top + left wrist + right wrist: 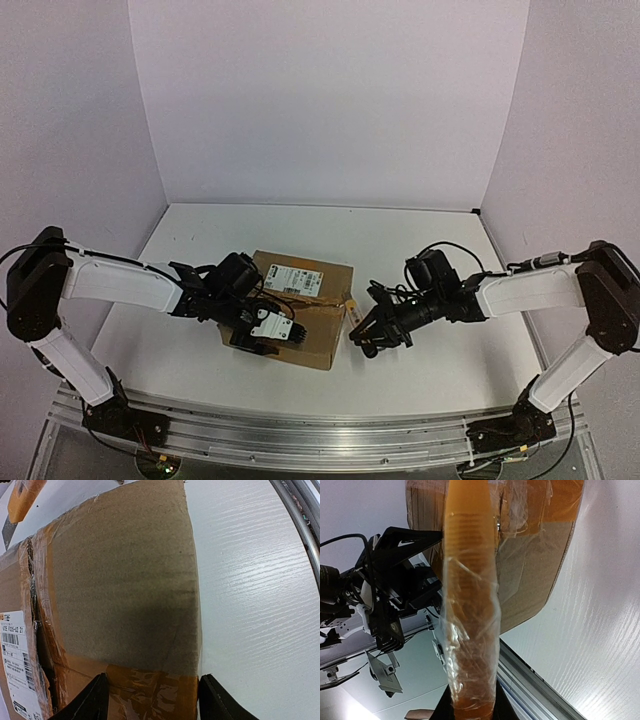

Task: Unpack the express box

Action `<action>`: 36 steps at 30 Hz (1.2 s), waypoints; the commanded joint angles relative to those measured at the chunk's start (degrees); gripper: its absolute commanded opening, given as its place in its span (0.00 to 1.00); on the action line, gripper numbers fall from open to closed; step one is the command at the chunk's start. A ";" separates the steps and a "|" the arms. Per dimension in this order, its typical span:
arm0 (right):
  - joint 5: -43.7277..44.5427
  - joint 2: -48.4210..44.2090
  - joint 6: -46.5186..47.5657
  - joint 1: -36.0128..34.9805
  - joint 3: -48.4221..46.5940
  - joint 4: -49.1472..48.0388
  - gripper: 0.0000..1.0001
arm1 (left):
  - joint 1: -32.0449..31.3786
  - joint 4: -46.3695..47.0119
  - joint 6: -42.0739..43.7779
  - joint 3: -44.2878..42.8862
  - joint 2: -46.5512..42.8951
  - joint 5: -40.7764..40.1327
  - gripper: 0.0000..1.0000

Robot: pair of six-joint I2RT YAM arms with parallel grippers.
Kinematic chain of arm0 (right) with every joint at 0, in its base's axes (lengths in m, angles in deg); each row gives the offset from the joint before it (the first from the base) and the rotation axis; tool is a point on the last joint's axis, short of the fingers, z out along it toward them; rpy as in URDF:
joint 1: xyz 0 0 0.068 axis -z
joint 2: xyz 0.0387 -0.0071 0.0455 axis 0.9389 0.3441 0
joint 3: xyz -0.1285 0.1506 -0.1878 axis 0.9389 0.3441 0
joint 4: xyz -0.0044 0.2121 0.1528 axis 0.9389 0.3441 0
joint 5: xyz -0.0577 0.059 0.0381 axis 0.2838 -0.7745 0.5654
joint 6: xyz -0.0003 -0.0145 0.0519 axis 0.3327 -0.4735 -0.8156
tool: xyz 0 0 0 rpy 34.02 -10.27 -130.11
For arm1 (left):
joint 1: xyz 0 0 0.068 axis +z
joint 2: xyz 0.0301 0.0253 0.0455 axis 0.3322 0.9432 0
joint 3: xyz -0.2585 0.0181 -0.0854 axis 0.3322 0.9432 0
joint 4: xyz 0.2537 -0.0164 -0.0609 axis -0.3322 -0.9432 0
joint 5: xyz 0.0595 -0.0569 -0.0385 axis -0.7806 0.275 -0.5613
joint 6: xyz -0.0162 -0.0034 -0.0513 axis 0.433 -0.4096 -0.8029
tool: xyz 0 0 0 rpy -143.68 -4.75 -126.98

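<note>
The express box [312, 322], brown cardboard with tan tape and a white label [297, 279], lies flat in the middle of the table. My left gripper [262, 335] hangs over its near left part. In the left wrist view the open fingers [95, 702] straddle a taped strip of the box [125, 580] by its near edge; contact is unclear. My right gripper [358, 322] is at the box's right side, shut on a slim orange utility knife [470, 605] wrapped in clear film. The knife [351, 304] points at the box's taped edge [530, 565].
An aluminium rail [320, 435] runs along the table's near edge, close to the box [300, 510]. White walls close in the back and both sides. The left arm [385, 595] shows beyond the box in the right wrist view.
</note>
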 commanded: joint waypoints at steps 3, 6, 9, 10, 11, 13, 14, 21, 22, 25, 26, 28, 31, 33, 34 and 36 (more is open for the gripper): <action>1.69 -4.79 -1.61 2.16 2.91 -2.54 0.00 | 0.20 -4.68 -0.42 0.37 0.45 1.60 0.60; 1.54 -3.81 -1.59 2.19 2.30 -2.54 0.00 | 0.20 -4.49 -0.29 0.35 0.77 1.67 0.60; 0.78 -2.02 -1.05 2.19 1.26 -2.66 0.00 | 0.20 -4.27 -0.28 0.22 0.88 1.69 0.60; 0.38 -1.31 -0.92 2.19 0.75 -2.70 0.00 | 0.20 -4.22 -0.21 0.20 0.84 1.71 0.60; -0.05 -0.73 -0.82 2.19 0.25 -2.72 0.00 | 0.20 -4.20 -0.20 0.15 0.83 1.69 0.60; -0.28 0.34 -0.62 2.19 -0.43 -2.72 0.00 | 0.19 -4.23 -0.17 0.11 0.77 1.73 0.60; -0.34 0.82 -0.54 2.19 -0.76 -2.74 0.00 | 0.19 -4.22 -0.14 0.10 0.71 1.73 0.60; -1.49 4.17 -0.30 2.19 -3.53 -3.99 0.00 | 0.20 -4.46 -0.05 0.11 0.25 1.90 0.61; -1.10 4.25 -0.36 2.19 -3.57 -3.95 0.00 | 0.20 -4.47 -0.03 0.04 0.21 1.90 0.61; 1.70 3.35 -1.32 2.57 -1.51 -3.85 0.00 | 0.16 -4.33 -0.04 0.03 0.10 2.04 0.61; 3.14 2.92 -2.11 2.96 -0.31 -3.74 0.00 | 0.20 -4.30 -0.12 -0.04 -0.05 2.17 0.61; 7.65 2.04 -4.12 4.13 2.30 -2.96 0.00 | 0.20 -4.27 -0.41 -0.26 -0.15 2.30 0.61; 12.91 1.20 -5.38 5.69 5.12 -1.53 0.00 | 0.20 -4.47 -1.21 -1.00 -0.29 2.54 0.62; 14.95 1.37 -5.40 6.36 6.43 -0.89 0.00 | 0.17 -4.74 -2.17 -1.51 -0.41 2.73 0.63; 15.62 1.57 -5.40 6.51 6.86 -0.78 0.00 | 0.19 -4.89 -2.54 -1.81 -0.52 2.86 0.63; 15.96 2.21 -5.21 6.79 7.29 -0.62 0.00 | 0.20 -5.13 -3.16 -2.19 -0.95 3.16 0.63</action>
